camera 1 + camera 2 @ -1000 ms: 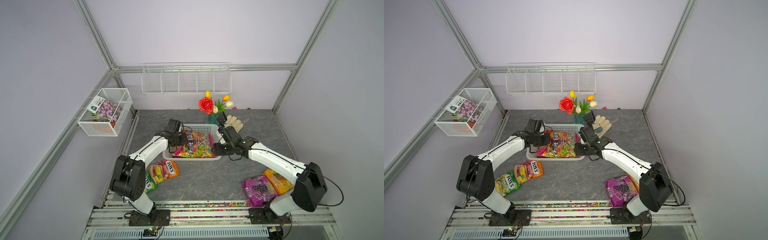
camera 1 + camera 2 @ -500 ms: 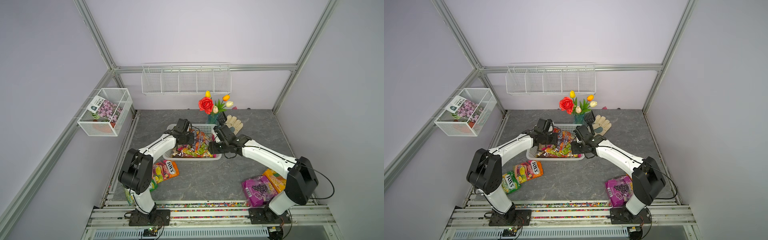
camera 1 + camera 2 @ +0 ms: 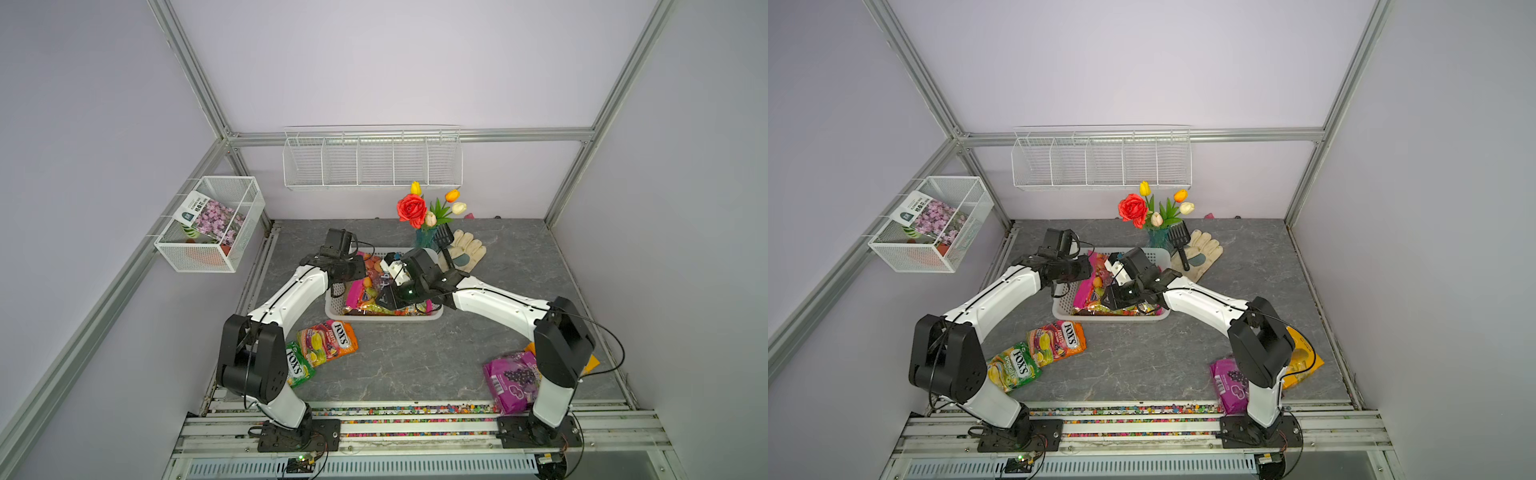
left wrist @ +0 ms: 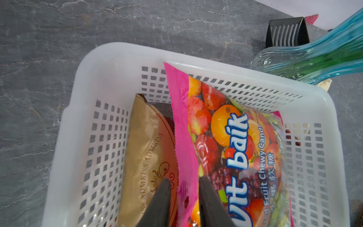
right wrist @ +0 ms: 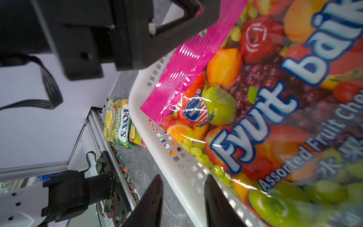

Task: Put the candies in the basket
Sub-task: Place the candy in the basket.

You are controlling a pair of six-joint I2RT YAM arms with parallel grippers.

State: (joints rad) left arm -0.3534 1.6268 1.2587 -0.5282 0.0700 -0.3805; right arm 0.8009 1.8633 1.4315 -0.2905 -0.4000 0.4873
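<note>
Fyut baik candy bag (image 4: 235, 157) rests in white basket (image 4: 110, 59), left gripper (image 4: 184, 178) narrowly parted astride its pink edge, right gripper (image 5: 183, 175) part-open moving above the bag.

Fruit sweets bag (image 5: 265, 118) in basket (image 5: 155, 151)
Right gripper (image 5: 184, 176) is above the bag, jaws apart; green bag (image 5: 116, 123) on worktop (image 5: 142, 169).

Left arm (image 3: 291, 299): bent, reaching mid-frame.
Left hand (image 4: 184, 179): jaws slightly apart.
Right arm (image 3: 494, 301): bent, reaching mid-frame.
Right hand (image 5: 183, 176): jaws apart.
</note>
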